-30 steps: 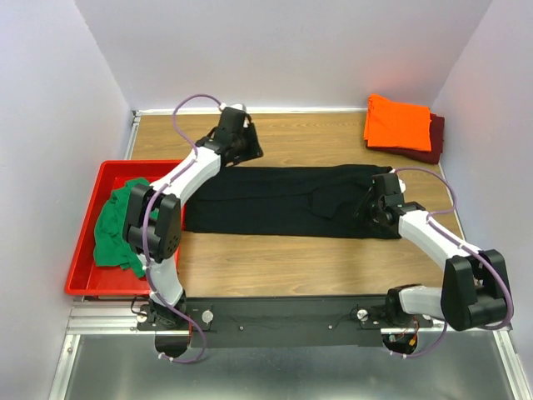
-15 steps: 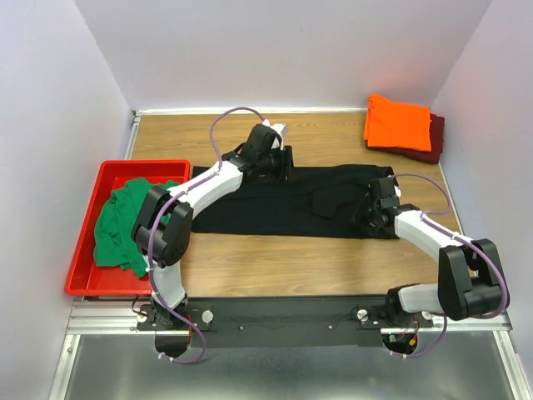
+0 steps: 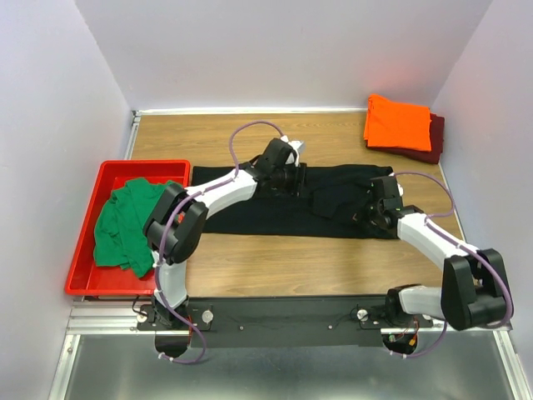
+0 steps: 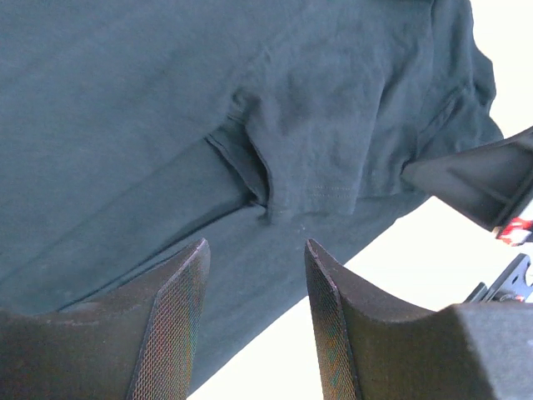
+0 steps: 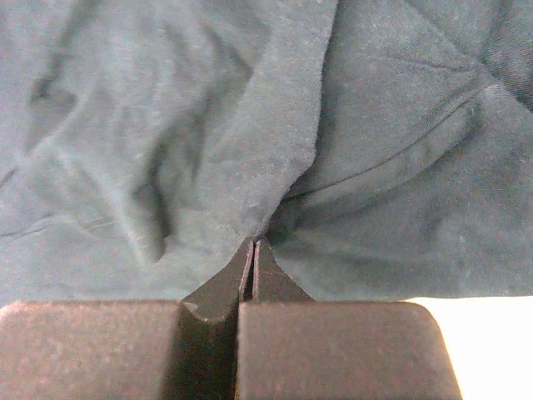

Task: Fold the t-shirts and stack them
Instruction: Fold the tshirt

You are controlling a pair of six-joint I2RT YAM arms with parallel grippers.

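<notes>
Left arm is stretching over the black t-shirt, left fingers spread; right arm is bending low, right fingers pinching its cloth.

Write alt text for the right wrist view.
The right gripper is shut on a raised fold of the black t-shirt, whose wrinkled cloth fills nearly the frame. A sliver of bright table shows at lower right.

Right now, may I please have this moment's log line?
black t-shirt: laid out | left gripper: jaws open above it | right gripper: jaws shut on it | green t-shirt: in tray
</notes>
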